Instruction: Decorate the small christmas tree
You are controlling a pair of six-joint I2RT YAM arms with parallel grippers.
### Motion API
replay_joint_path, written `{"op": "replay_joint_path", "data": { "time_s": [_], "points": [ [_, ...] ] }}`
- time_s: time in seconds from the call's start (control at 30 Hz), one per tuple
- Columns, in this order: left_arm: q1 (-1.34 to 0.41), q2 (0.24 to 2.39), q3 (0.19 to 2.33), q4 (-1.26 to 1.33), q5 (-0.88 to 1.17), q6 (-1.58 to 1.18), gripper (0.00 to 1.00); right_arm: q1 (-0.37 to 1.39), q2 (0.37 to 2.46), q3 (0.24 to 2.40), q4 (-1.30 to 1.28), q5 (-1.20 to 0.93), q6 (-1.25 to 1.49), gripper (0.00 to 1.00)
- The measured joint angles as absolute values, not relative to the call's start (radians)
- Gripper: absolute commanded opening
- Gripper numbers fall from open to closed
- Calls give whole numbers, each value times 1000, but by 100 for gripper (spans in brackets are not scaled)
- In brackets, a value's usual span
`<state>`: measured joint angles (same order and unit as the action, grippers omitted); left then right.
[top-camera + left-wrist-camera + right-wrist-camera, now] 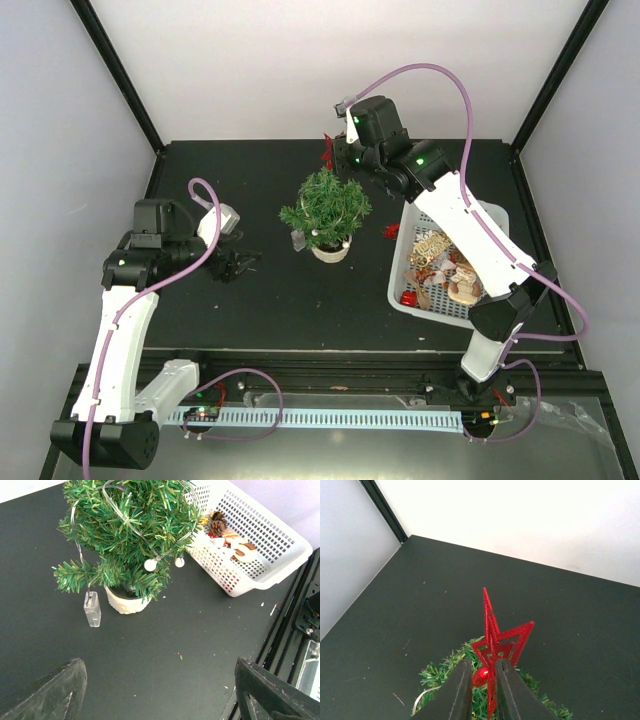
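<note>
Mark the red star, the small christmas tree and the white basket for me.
red star [492, 635]: right wrist view, its upper spine
small christmas tree [327, 200]: top external view, green crown
white basket [240, 577]: left wrist view, near lattice wall

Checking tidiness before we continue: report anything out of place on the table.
A small red item lies on the table beside the white basket, outside it, as if dropped. Nothing else stands out.
</note>
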<state>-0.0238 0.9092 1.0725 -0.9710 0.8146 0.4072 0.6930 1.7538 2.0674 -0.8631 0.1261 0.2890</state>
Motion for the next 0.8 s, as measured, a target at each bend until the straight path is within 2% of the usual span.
{"op": "replay_joint_path", "data": {
  "time_s": [0.27, 0.4, 0.47, 0.8],
  "points": [
    [-24, 909, 1072, -971, 815, 407, 82, 693, 1754, 2067, -866, 123, 289, 20],
    [-24, 909, 1072, -971, 815, 407, 81, 693, 1747, 2065, -867, 149, 289, 37],
    [-24, 909, 1071, -971, 814, 406, 82, 693, 1732, 2060, -868, 172, 287, 41],
    [-24, 906, 1071, -971, 814, 406, 82, 691, 1720, 2111, -906, 234, 297, 47]
  ]
}}
